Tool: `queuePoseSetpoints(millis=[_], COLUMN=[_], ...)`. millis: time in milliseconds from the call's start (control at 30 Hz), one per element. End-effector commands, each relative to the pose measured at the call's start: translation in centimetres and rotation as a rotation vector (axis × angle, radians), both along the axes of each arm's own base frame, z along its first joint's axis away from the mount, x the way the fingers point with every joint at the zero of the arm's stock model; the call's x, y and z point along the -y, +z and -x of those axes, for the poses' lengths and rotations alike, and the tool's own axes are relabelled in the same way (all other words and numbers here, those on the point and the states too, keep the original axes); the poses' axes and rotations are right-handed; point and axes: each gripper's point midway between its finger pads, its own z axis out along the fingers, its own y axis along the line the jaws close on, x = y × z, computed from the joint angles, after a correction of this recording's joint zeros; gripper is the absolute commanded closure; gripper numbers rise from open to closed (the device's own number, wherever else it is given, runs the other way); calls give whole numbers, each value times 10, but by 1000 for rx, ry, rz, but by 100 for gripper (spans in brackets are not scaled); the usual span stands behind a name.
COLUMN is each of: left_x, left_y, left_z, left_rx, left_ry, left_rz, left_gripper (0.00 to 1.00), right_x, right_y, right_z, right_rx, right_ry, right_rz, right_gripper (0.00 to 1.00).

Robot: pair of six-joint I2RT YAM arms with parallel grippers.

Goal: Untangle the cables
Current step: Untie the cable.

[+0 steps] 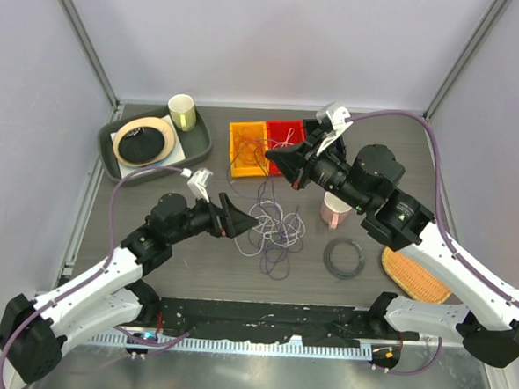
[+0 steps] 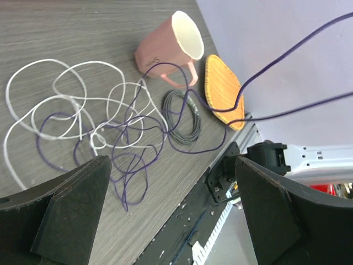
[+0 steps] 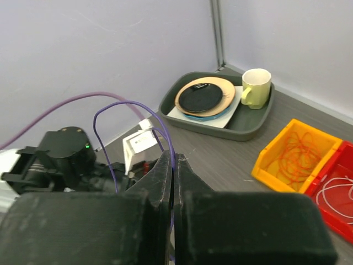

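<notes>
Centre of the bench (image 1: 193, 270): a tangle of white and purple cables (image 1: 273, 226), lying just left of the pink mug (image 1: 333, 210). Your left gripper (image 1: 234, 218) is at the tangle's left edge, jaws released and holding nothing. Your right gripper (image 1: 281, 159), beside the yellow bin (image 1: 233, 144) and red bin (image 1: 286, 124), has its jaws clenched on a purple cable (image 3: 102, 118) that runs down into the tangle.

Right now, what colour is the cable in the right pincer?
Purple. The cable shows best in the right wrist view, pinched in the shut right pincer.
</notes>
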Motion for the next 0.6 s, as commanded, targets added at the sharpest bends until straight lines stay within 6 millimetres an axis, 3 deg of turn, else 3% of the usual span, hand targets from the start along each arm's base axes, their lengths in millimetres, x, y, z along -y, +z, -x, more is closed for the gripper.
queuePoseSetpoints(millis=[0,200,400,567], left_x=[27,44,43,44], left_y=[58,71,59,56], left_z=[-1,-11,-34,-29], left_rx=[207,231,197,217], left_ry=[-141,-167,-62,-78], left_rz=[136,129,43,19], left_gripper=[0,12,28,29], right_x=[-5,-4,-4,-2], right_y=[22,26,33,37], right_z=[13,19,28,30], right_rx=[2,2,2,-6], right_ry=[68,89,125,125], right_rz=[-86,-85,-114,-124], right_gripper=[99,99,99,99])
